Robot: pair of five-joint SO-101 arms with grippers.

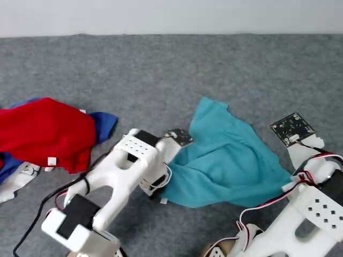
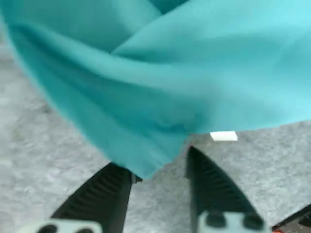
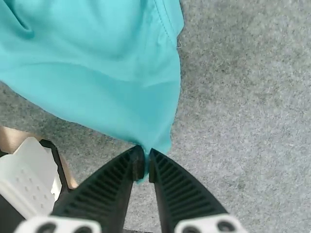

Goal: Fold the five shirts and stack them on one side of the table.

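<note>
Grey, felt-like covering spreads across the bench [image 1: 161,69], with a pale wall behind it. A teal shirt [image 1: 225,155] lies rumpled and spread out near the middle. The left hand [image 2: 155,162] is at the shirt's left lower edge, its two fingers apart, with a hanging fold of the teal cloth dipping between them. The right hand [image 3: 146,153] is at the shirt's right lower corner, its fingers pinched together on that corner. Well to the left of the teal shirt a red shirt [image 1: 48,131] lies heaped over a blue shirt [image 1: 104,124], with a white shirt [image 1: 19,179] just below them.
</note>
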